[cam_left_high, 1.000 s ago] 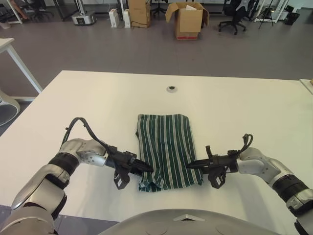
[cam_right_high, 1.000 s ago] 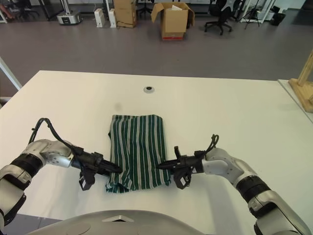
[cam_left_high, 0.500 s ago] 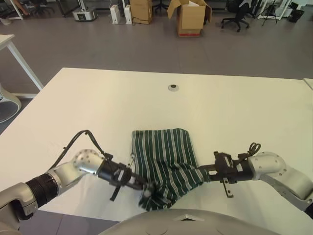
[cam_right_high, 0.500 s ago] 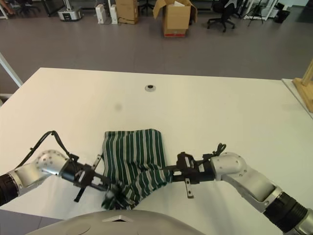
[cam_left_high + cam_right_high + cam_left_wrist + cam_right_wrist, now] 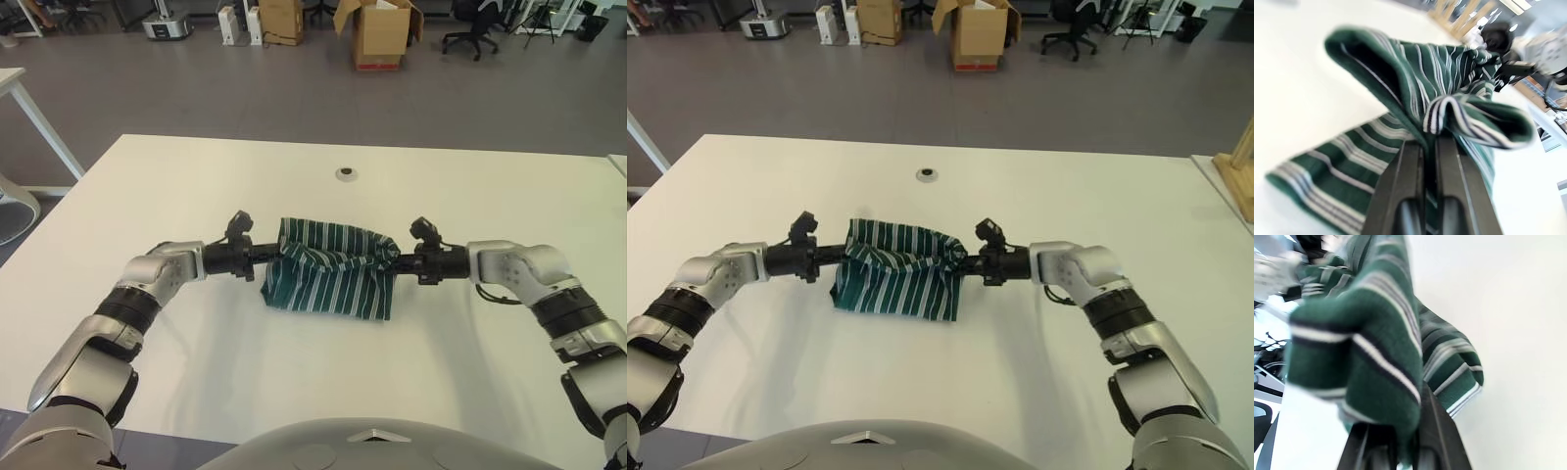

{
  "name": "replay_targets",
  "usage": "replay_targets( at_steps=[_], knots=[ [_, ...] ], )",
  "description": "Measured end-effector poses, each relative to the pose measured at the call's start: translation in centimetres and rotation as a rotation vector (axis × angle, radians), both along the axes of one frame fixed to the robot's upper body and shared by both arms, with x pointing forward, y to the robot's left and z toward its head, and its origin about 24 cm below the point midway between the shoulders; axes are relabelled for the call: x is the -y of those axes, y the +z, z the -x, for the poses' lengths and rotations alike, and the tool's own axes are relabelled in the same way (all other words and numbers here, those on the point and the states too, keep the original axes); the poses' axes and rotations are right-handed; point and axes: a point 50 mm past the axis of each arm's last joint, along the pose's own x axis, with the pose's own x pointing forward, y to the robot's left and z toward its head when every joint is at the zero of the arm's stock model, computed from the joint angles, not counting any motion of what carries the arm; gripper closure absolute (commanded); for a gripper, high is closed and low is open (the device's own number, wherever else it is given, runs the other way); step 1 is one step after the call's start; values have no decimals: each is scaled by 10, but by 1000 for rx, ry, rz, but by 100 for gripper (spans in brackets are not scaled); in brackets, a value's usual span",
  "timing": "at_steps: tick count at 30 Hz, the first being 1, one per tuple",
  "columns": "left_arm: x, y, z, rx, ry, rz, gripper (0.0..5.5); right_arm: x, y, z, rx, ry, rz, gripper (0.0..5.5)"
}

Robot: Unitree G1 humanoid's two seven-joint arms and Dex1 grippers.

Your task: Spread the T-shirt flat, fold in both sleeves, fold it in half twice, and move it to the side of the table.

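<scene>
in the head views the striped t-shirt [image 5: 331, 282] is seen bunched at the middle of the table [image 5: 470, 196], its upper edge held above the surface between the left tool [image 5: 274, 257] and the right tool [image 5: 395, 262]. in the left wrist view a fold of cloth is pinched between nearly closed fingers [image 5: 1406, 176]. in the right wrist view the cloth is clamped by that tool and draped over it.

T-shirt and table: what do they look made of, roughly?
T-shirt: soft knit cloth, likely cotton jersey, matte; it sags and bunches into loose folds, and the weave looks fuzzy up close. Table: hard, smooth white top, perhaps laminate; even surface, no grain.
</scene>
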Motion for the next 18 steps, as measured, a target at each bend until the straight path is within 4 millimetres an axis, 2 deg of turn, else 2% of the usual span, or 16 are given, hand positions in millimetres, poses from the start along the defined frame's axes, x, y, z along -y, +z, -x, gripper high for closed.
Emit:
replay_targets(
  at_steps=[2,3,4,6,8,11,13,15,18],
  knots=[
    [0,-4,-1,-2,-1,-7,489,0,-4,-1,-11,0,18,480],
    [-4,-8,-5,-3,71,1,466,1,-7,-7,-39,-59,-9,456],
    [-9,-14,-9,-14,172,14,451,4,-10,-13,-70,-144,-35,437],
    [-15,-28,-10,-161,341,43,414,18,-16,-24,-205,-378,-161,396],
    [-13,-28,-17,-279,433,69,414,30,-16,-31,-279,-535,-240,396],
    [-18,-24,-28,-295,586,56,414,43,-20,-36,-291,-672,-203,396],
    [-25,-20,-34,-181,637,-32,414,48,-18,-37,-269,-706,-187,396],
    [-25,0,-44,87,627,-94,414,50,-11,-37,-215,-698,-201,396],
    [5,48,-56,484,440,-76,414,48,4,-36,-142,-665,-236,396]
  ],
)
